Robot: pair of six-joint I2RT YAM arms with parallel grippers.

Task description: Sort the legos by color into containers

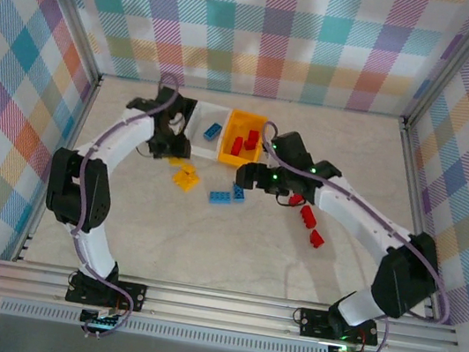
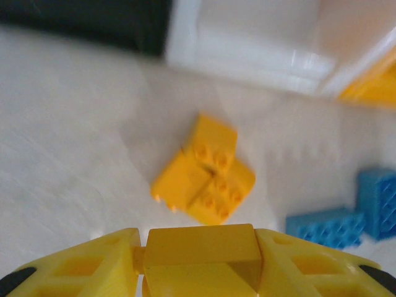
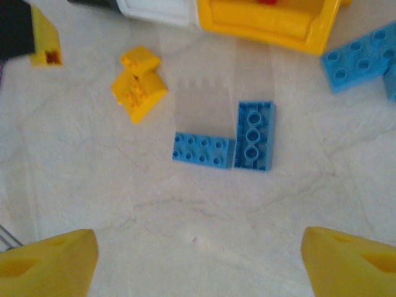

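Mid-sort, the left gripper (image 2: 199, 267) clamps a yellow brick (image 2: 201, 244) near the black bin (image 2: 86, 21), probably its drop, while the right gripper (image 3: 198, 260) hangs wide open over two touching blue bricks (image 3: 201, 150) on the table and must descend to pinch one for the white bin (image 1: 201, 115).

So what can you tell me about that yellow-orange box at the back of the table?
The yellow-orange bin is a small, open-top rectangular container of glossy-looking plastic, standing upright on the table toward its far edge. Its left wall sits against a white bin, seemingly touching. A few red bricks lie inside it.
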